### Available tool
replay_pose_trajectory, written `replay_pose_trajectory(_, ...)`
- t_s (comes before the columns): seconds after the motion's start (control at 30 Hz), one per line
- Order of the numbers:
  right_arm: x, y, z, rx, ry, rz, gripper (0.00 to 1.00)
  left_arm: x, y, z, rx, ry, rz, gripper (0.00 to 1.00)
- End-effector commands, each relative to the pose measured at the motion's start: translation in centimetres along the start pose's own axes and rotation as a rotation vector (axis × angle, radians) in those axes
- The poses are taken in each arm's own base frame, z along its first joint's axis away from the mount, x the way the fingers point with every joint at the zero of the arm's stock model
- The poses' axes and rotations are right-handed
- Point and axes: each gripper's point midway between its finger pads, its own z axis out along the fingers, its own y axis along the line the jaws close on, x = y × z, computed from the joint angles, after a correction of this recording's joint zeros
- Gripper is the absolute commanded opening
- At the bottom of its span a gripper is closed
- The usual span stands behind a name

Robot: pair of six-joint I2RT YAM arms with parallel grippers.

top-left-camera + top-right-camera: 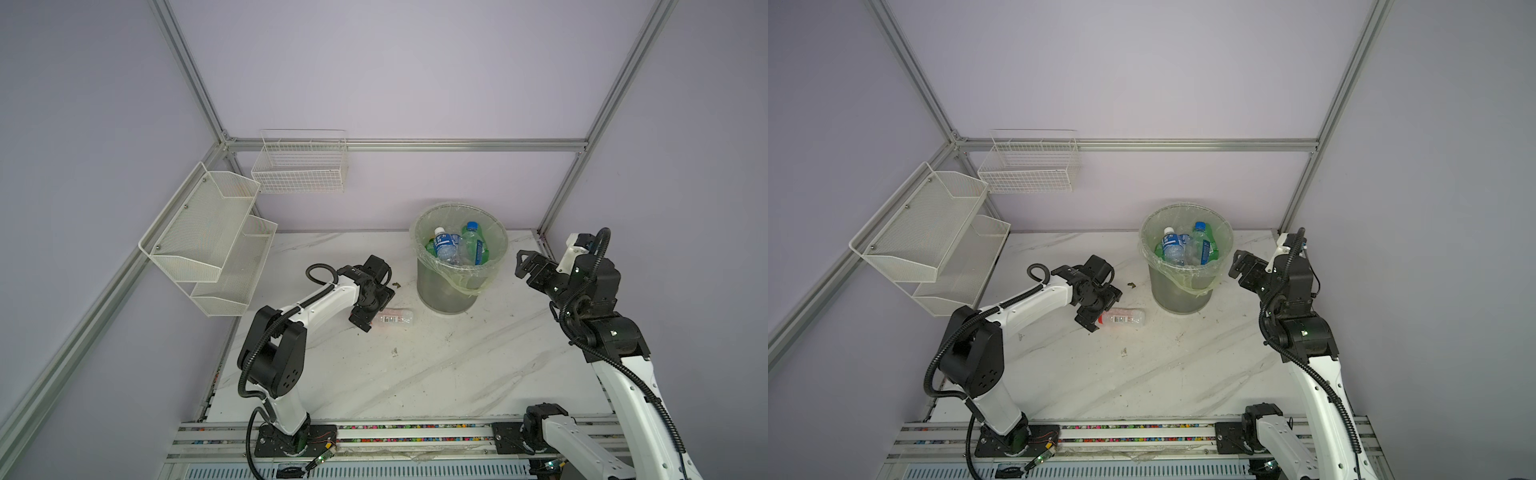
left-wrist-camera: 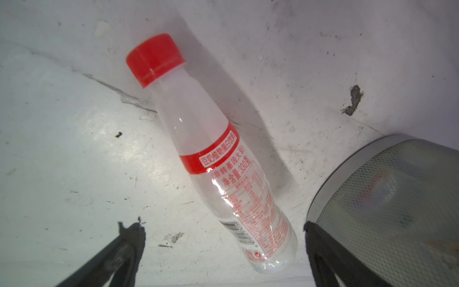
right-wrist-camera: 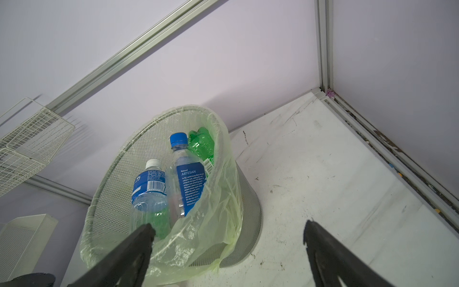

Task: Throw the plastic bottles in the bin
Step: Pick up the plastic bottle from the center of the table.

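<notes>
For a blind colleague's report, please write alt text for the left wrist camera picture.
A clear plastic bottle with a red cap and red label lies on its side on the scuffed white table. The left hand is open, its two dark fingers clear of the bottle. The grey mesh bin stands close by.

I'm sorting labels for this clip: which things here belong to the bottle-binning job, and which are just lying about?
Job: red-capped bottle lying on the table; bin; bottles in the bin; open left gripper over the lying bottle.
Just lying about: wire basket; mesh shelves; dark crumbs.
</notes>
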Motion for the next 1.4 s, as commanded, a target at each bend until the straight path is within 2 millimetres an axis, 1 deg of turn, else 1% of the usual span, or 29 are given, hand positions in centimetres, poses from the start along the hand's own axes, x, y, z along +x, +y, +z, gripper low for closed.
replay_pose_trajectory(0.0,-0.1,0.2,-0.2,-0.016,-0.004,0.004,0.97,0.3,-2.7,-1.0,0.057,-0.001,-0.003,1.00)
replay_pose_trajectory(0.27,-0.3,0.1,-0.8,-0.017,-0.021,-0.003,0.97,0.8,-2.7,3.4,0.005,0.039,0.048,0.99)
replay_pose_trajectory(0.37,-0.4,0.1,-1.0,-0.014,-0.027,-0.006,0.97,0.9,-2.2,4.8,-0.023,0.047,0.063,0.93)
replay_pose_trajectory(0.43,-0.3,-0.1,-0.9,-0.009,-0.025,-0.007,0.97,0.8,-1.9,5.3,-0.040,0.048,0.068,0.91)
replay_pose_trajectory(0.57,-0.2,-0.1,-0.9,-0.008,-0.025,-0.008,0.97,0.7,-1.6,5.7,-0.040,0.049,0.083,0.76)
replay_pose_trajectory(0.67,-0.1,-0.2,-0.9,-0.005,-0.023,-0.012,0.97,0.2,-1.5,5.2,-0.024,0.032,0.101,0.65)
replay_pose_trajectory(0.73,0.1,-0.4,-0.8,0.000,-0.020,-0.016,0.97,-0.5,-1.5,4.4,-0.007,0.013,0.114,0.63)
replay_pose_trajectory(0.8,0.4,-0.5,-0.6,0.005,-0.014,-0.017,0.97,-1.1,-2.0,3.8,0.036,0.004,0.142,0.60)
replay_pose_trajectory(0.87,0.7,-0.7,-0.4,0.008,-0.007,-0.019,0.97,-1.6,-2.7,3.1,0.096,0.008,0.169,0.59)
replay_pose_trajectory(1.0,1.4,-1.2,0.0,0.025,0.008,-0.021,0.97,-2.7,-3.6,1.5,0.158,-0.013,0.220,0.56)
replay_pose_trajectory(1.2,2.4,-2.8,0.6,0.095,0.023,-0.016,0.97,-3.4,-5.2,-1.2,0.250,-0.026,0.354,0.56)
replay_pose_trajectory(1.3,2.9,-3.7,1.2,0.132,0.030,-0.004,0.97,-3.8,-5.4,-2.1,0.264,-0.038,0.405,0.55)
replay_pose_trajectory(1.37,3.0,-4.1,1.6,0.147,0.035,0.003,0.97,-4.0,-5.5,-2.8,0.279,-0.049,0.427,0.55)
